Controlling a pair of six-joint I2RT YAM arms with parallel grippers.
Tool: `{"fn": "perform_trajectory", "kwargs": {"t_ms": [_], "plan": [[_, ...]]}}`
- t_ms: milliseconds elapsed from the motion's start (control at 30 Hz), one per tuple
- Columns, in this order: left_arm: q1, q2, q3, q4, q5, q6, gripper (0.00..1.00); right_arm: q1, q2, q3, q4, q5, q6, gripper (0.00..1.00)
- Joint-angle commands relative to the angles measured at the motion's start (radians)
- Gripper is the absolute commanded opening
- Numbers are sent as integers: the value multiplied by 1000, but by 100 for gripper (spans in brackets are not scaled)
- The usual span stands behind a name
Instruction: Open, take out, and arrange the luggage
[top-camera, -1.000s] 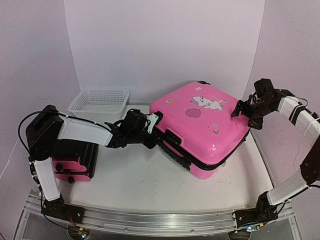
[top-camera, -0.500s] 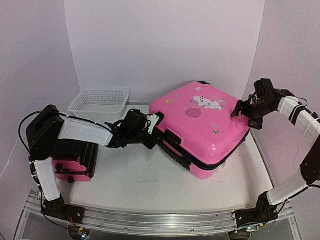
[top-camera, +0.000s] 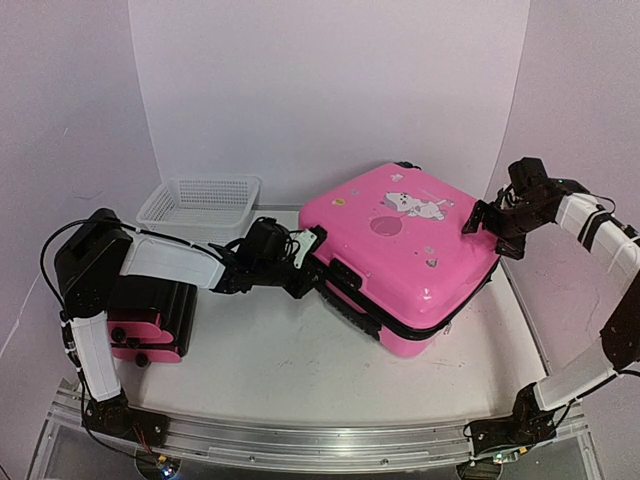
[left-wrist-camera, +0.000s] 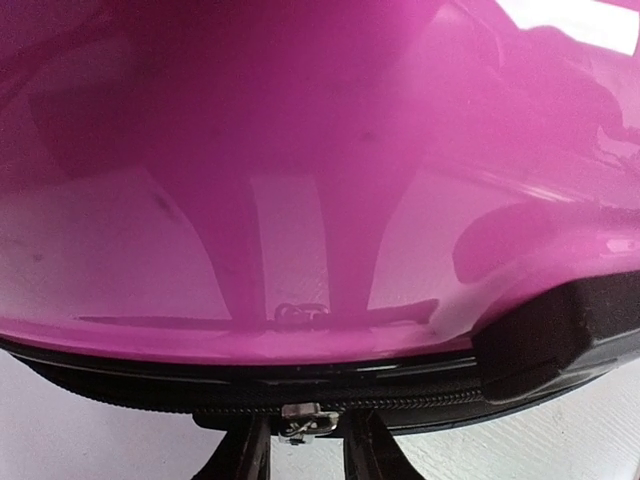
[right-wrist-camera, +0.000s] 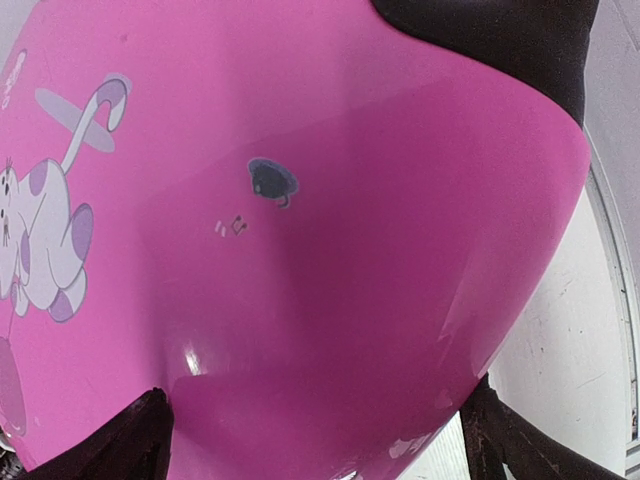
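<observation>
At stickered luggage (top-camera: 400, 250) zipper pull (left-wrist-camera: 306, 420), left end effector (left-wrist-camera: 305, 438) ajar, right end effector (right-wrist-camera: 312, 400) agape

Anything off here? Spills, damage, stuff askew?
Nothing spilled or damaged. The luggage lies flat and closed, turned diagonally to the edges of the table. The basket sits upright at the back left.

Left tool (left-wrist-camera: 305, 440) fingers' bases below the view's edge; luggage (left-wrist-camera: 300, 150) shell cropped at top and sides.
</observation>
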Motion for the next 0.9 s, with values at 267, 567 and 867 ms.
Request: {"fn": "perform_trajectory", "kwargs": {"t_ms": [267,567,867], "plan": [[19,25,42,36,-261,-65,0,30,30,-59,-65,-79,-46,98],[133,29,116,-136,-332,-129,0,28,52,-23,-101,34,-54,98],[59,-30,62,-135,-146,-195,0,200,-64,139,-363,250,-48,98]]}}
